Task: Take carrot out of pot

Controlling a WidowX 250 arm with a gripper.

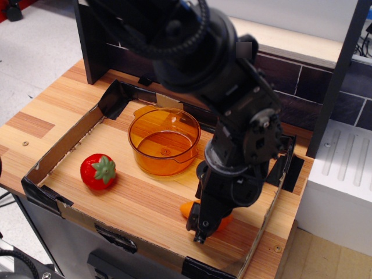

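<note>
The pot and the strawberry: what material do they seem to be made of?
The pot looks like translucent orange plastic with a glossy finish: the wood grain under it shows through its floor, and its rim catches highlights. The strawberry seems to be hard, shiny plastic, since its red body carries bright reflections and its green leaves look moulded or painted; which of the two, the picture leaves open.
</note>
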